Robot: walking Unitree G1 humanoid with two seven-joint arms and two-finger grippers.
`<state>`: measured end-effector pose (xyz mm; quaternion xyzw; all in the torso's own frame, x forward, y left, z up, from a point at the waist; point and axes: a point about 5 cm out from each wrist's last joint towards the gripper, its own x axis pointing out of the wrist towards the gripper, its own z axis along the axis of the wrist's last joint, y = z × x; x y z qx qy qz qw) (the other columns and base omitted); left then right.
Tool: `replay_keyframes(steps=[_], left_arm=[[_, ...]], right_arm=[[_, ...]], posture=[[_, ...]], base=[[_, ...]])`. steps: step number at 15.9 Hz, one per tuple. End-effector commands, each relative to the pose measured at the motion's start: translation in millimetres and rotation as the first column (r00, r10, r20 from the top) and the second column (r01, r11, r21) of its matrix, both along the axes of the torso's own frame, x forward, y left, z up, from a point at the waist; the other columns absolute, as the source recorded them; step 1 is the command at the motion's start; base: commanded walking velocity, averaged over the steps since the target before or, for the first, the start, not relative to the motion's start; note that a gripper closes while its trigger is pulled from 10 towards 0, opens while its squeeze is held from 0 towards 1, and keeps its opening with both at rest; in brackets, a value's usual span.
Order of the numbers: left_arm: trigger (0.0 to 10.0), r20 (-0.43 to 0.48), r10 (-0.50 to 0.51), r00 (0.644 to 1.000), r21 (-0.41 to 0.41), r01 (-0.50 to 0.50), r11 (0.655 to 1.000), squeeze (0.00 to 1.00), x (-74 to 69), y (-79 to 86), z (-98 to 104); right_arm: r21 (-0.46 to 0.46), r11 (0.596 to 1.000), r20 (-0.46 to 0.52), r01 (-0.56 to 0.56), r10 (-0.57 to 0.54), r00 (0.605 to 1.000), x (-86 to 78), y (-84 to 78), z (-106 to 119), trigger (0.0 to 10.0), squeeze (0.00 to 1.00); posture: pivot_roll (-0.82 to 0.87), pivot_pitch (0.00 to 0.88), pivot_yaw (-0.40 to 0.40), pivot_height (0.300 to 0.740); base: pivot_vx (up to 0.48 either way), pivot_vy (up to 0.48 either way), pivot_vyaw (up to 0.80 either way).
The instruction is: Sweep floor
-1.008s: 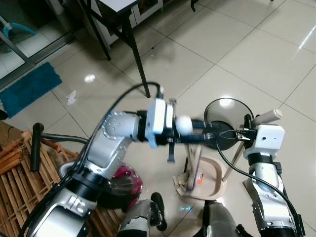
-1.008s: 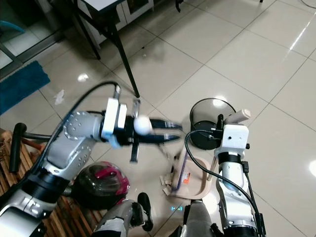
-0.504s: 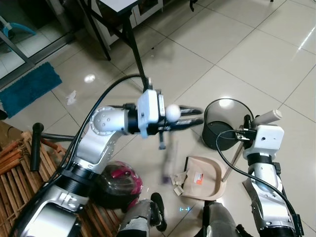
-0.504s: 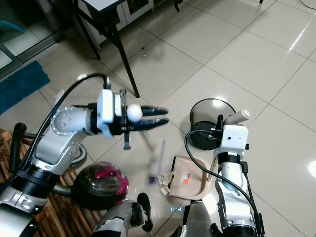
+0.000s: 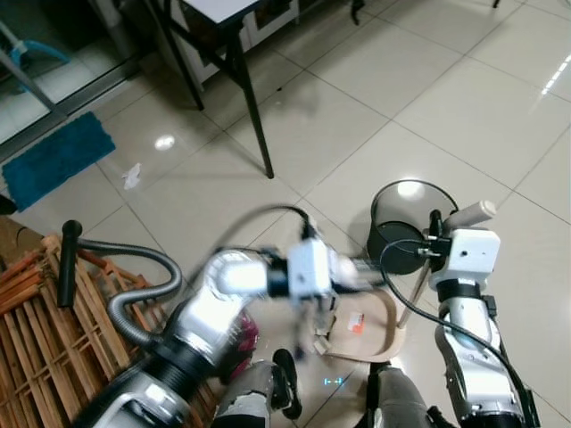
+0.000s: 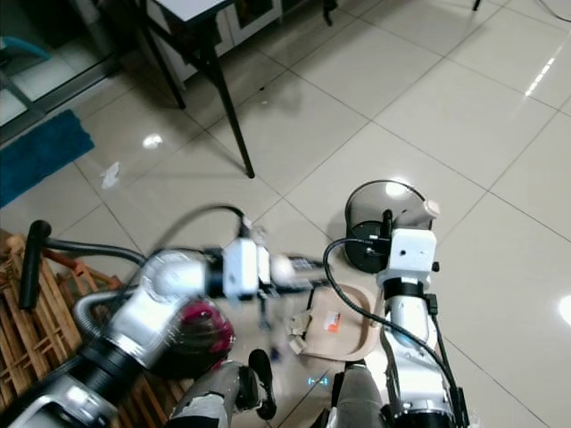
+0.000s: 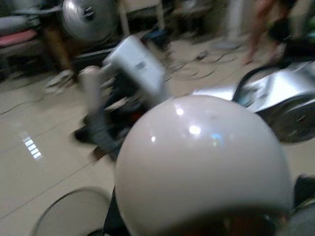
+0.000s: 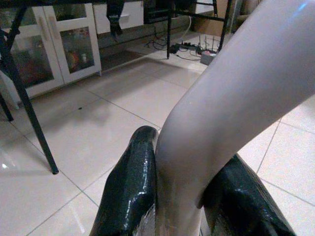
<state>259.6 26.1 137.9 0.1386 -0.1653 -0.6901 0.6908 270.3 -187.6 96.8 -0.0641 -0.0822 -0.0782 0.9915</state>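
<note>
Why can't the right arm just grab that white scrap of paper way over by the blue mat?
Probably not: the right gripper is shut on the dustpan handle, and the paper scrap lies far across the floor on the left.

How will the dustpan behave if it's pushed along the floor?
Likely light: the dustpan looks like thin plastic on a slim handle. It would probably slide easily, since the tiles are glossy. It may pivot rather than run off, as the right tool is shut on the handle. The loose scraps at its lip could spill.
</note>
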Motion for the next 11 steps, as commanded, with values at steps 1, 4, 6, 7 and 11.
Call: replay_keyframes(steps=[1, 4, 6, 7, 11], left_arm=[[10.0, 0.006, -0.050, 0.999, 0.032, 0.050, 0.998, 0.00, -8.4, -2.4, -8], [10.0, -0.046, -0.100, 0.994, -0.057, 0.098, 0.994, 0.00, -20.1, -22.7, -4], [10.0, -0.061, -0.089, 0.994, -0.110, 0.082, 0.991, 0.00, -18.7, -28.2, 4], [10.0, -0.066, -0.066, 0.996, -0.172, 0.053, 0.984, 0.00, -12.5, -32.4, 16], [10.0, -0.032, -0.058, 0.998, -0.250, 0.049, 0.967, 0.00, 0.5, -34.2, 46]], right_arm=[[0.008, 1.000, -0.064, -0.020, 0.021, 0.998, -5.0, 7.2, -13, 10.0, 0.00], [0.012, 1.000, -0.060, -0.023, 0.023, 0.998, -4.6, 9.8, -12, 10.0, 0.00], [0.013, 1.000, -0.058, -0.022, 0.023, 0.998, -3.9, 9.4, -11, 10.0, 0.00], [0.014, 1.000, -0.058, -0.023, 0.024, 0.998, -3.8, 9.5, -11, 10.0, 0.00], [0.039, 0.999, -0.054, -0.025, 0.027, 0.998, -6.5, 9.6, -11, 10.0, 0.00]], posture=[[-0.05, 0.236, 0.173, 0.740], [-0.05, 0.235, 0.177, 0.740], [-0.05, 0.235, 0.176, 0.740], [-0.05, 0.230, 0.175, 0.740], [-0.05, 0.208, 0.175, 0.740]], base=[[0.000, 0.000, 0.00], [0.000, 0.000, 0.00], [0.000, 0.000, 0.00], [0.000, 0.000, 0.00], [0.000, 0.000, 0.00]])
